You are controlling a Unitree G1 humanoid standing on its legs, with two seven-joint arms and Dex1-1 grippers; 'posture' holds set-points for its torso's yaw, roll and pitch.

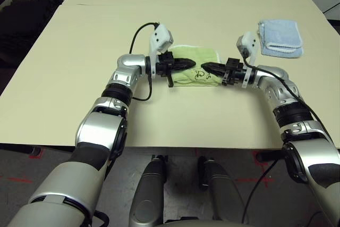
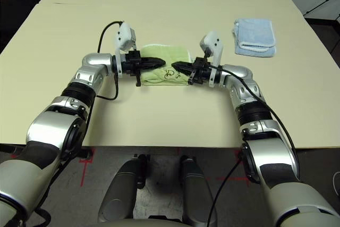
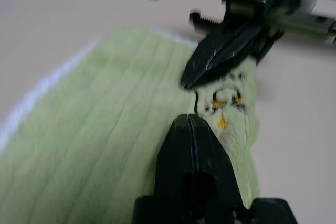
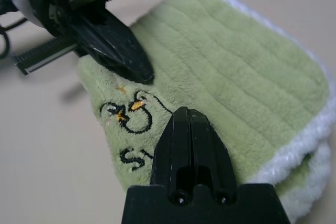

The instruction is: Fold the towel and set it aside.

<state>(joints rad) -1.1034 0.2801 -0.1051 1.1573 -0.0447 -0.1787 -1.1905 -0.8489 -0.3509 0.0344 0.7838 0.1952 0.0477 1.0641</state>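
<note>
Folding looks done: folded light green terry towel (image 1: 197, 63) lies under both pinched-shut, empty tools, left (image 1: 187, 62) and right (image 1: 207, 68). Next, grip it and shift it toward two o'clock.

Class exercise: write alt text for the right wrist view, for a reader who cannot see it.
A folded light green towel with white edging lies on a beige table. Two shut black grippers point at its embroidered drawing: the right gripper and the left gripper.
</note>
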